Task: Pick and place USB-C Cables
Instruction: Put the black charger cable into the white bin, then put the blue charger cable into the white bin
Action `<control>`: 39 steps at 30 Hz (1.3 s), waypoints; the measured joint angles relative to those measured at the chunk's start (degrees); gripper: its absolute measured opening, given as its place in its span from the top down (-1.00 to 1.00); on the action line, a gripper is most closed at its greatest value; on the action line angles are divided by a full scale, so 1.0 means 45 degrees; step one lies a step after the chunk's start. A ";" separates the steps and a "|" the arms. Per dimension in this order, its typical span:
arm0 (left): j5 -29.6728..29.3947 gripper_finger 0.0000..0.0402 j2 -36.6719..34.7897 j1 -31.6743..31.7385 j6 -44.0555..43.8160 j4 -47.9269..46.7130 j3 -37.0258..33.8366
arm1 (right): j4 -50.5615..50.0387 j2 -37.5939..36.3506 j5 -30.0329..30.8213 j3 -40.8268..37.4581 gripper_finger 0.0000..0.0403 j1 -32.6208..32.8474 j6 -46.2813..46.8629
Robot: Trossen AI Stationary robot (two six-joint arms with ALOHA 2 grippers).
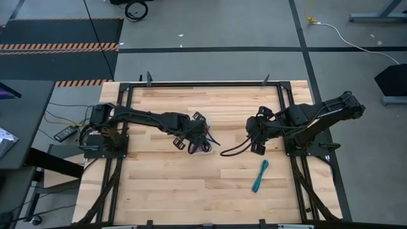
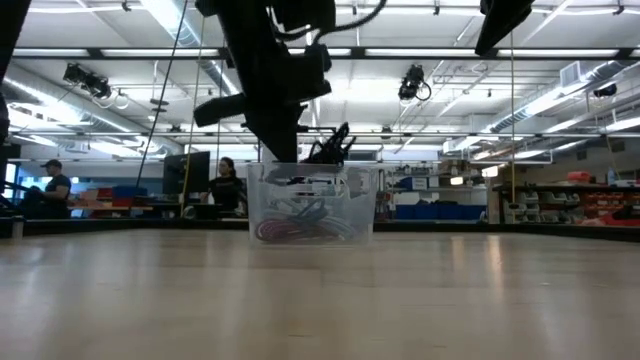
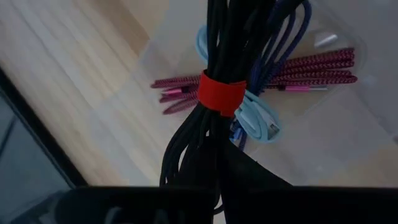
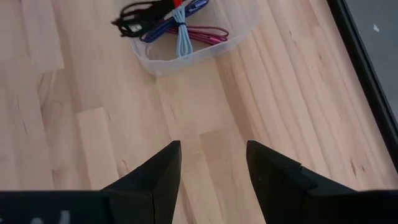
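Observation:
My left gripper is shut on the black cable bundle with a red tie, above a clear plastic container. The maroon, light blue and purple-blue bundles lie on the container's bottom. The teal cable lies flat on the wood near the right arm's base. My right gripper is open and hovers over bare wood to the right of the container. My left gripper holds the black bundle on the stretch beside its red tie, coming from above with the fingers along the bundle. The fingers rise from the wrist picture's lower edge. The bundle reaches down over the container, and a looped end shows above the rim.
A dark cable curves over the table between the container and the right arm. Black frame rails border the table. Bare wood stretches along the near side. People sit at desks in the room beyond.

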 joint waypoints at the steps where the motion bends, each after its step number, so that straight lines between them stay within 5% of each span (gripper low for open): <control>1: 0.0064 0.96 0.0096 0.0048 -0.0073 -0.0011 0.0000 | -0.0001 0.0001 0.0000 0.0000 0.06 0.0000 0.0000; 7: 0.0114 0.85 0.0469 0.0175 0.0004 0.0333 0.0000 | 0.0005 0.0005 0.0005 0.0000 0.06 0.0000 0.0000; 14: 0.0110 0.46 0.0537 0.0191 0.0014 0.0433 -0.0015 | 0.0117 0.0005 0.0000 0.0000 0.06 0.0000 0.0000; 22: -0.1740 0.09 0.0537 0.0121 0.0359 0.0422 -0.0042 | 0.0114 0.0005 0.0000 0.0000 0.06 0.0000 -0.0019; 30: -0.2817 0.12 0.0428 -0.0751 -0.0937 -0.0631 0.1051 | -0.0361 0.0005 -0.0801 0.0000 0.06 0.0034 -0.0152; 39: -0.0626 0.30 -0.1063 -0.1816 -0.5280 -0.1956 0.1598 | 0.0212 0.0005 -0.4395 -0.1277 0.06 0.1397 -0.1341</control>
